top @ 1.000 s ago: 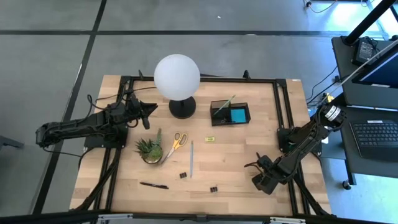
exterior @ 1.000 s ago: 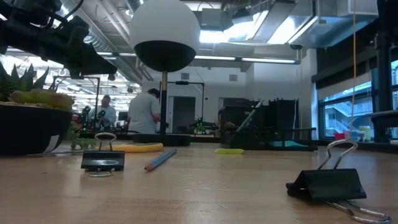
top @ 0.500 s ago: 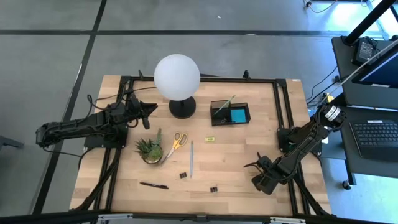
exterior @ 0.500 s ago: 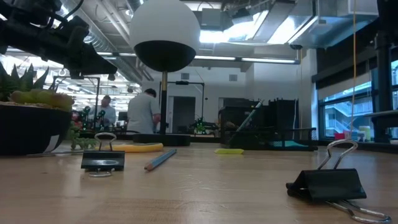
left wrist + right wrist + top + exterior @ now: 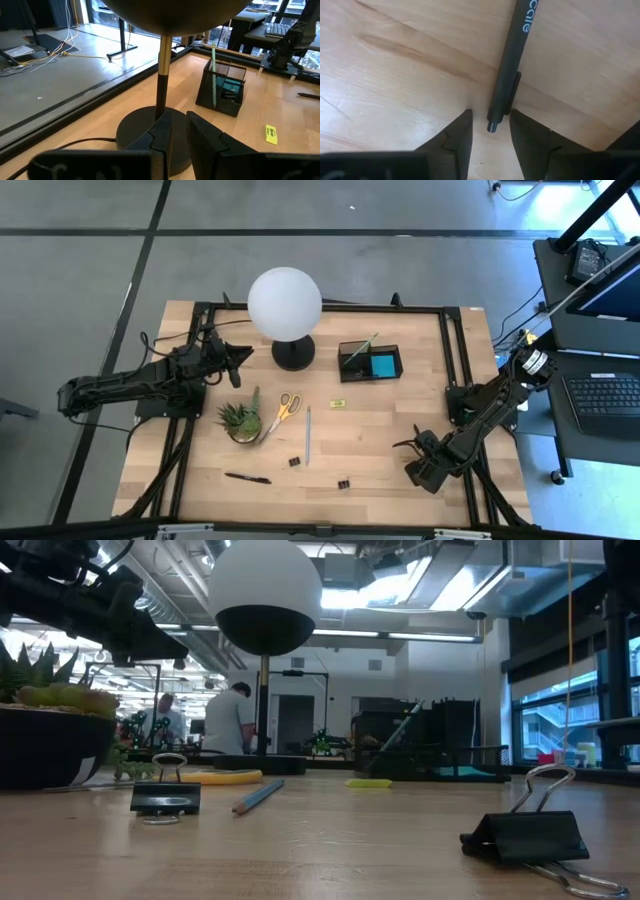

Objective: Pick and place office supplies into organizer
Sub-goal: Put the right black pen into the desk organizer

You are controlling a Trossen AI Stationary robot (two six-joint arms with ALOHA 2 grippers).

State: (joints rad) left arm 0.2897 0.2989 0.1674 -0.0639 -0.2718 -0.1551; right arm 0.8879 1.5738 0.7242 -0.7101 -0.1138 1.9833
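Counting stock: your organizer (image 5: 370,362) at one o'clock on the bench (image 5: 390,450) holds sticky pad and pencil. Outstanding: scissors (image 5: 283,409), pale pencil (image 5: 308,436), clips, pens. Right tool (image 5: 490,131), five o'clock, straddles black pen (image 5: 511,70), parted, ungripped. Left tool (image 5: 178,131), ten o'clock, nearly closed, empty.

Only legible text: pale blue letters "cale" on barrel of dark pen (image 5: 509,65), right wrist view; word runs off frame, start cut. Small yellow piece (image 5: 271,134) on table carries a dark mark, left wrist view, too small to read. Nothing else readable.
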